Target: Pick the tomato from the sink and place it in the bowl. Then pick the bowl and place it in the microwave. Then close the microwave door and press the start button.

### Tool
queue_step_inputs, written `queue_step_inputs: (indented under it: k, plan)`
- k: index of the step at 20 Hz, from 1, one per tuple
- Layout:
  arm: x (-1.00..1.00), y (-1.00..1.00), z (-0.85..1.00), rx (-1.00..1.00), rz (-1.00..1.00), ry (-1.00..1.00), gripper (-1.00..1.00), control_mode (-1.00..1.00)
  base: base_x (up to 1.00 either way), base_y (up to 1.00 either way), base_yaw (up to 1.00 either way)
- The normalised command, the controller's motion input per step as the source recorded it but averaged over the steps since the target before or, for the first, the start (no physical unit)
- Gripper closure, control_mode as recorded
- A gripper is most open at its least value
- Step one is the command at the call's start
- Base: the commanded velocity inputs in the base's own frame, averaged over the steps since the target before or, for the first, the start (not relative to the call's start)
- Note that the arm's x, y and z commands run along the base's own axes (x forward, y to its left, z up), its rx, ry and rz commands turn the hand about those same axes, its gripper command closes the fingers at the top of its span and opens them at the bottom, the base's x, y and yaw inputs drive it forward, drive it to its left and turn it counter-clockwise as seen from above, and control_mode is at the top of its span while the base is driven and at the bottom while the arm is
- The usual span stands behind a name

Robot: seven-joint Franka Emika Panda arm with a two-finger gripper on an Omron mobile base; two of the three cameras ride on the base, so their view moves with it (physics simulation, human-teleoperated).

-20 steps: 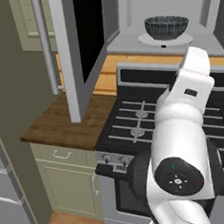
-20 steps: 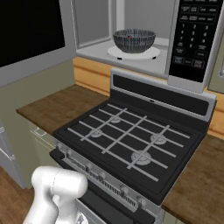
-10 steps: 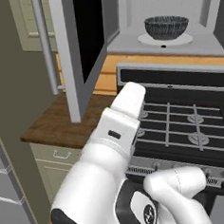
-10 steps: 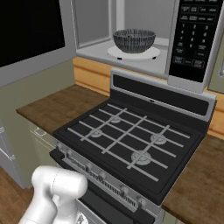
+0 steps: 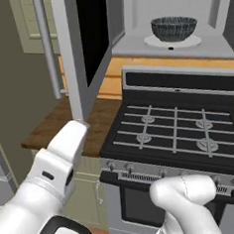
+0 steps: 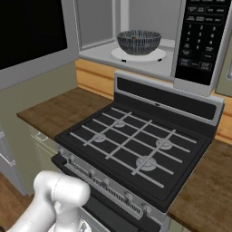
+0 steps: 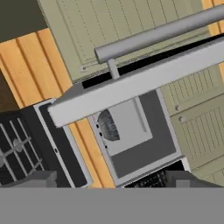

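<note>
Gripper (image 7: 111, 177) hanging spread wide and empty, facing the microwave door's (image 7: 131, 83) edge and its bar handle (image 7: 159, 33). Bowl (image 6: 138, 42) sitting on the white turntable plate (image 6: 138, 55) inside the open microwave (image 6: 136, 31), above the black stove (image 6: 136, 149).

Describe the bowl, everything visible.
The bowl is round, dark grey, with a finely ribbed outer wall. It sits upright on the white turntable plate inside the open microwave, above the stove. A bit of red shows through its rim in the right base view. Nothing else touches it.
</note>
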Motion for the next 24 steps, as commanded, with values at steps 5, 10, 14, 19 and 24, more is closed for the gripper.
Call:
queue_step_inputs:
  k: [5, 10, 14, 19, 24]
  plan:
    - [0.67, 0.68, -0.06, -0.03, 0.00, 0.03, -1.00, -1.00, 0.00, 0.00, 0.00]
    - [0.90, 0.26, -0.17, -0.03, 0.00, 0.03, -1.00, -1.00, 0.00, 0.00, 0.00]
    - [0.80, 0.42, -0.20, -0.01, -0.04, 0.00, -1.00, -1.00, 0.00, 0.00, 0.00]
    - [0.65, -0.17, 0.00, 0.00, -0.02, 0.01, -1.00, -1.00, 0.00, 0.00, 0.00]
    - [0.42, -0.56, 0.00, 0.00, -0.01, 0.00, -1.00, -1.00, 0.00, 0.00, 0.00]
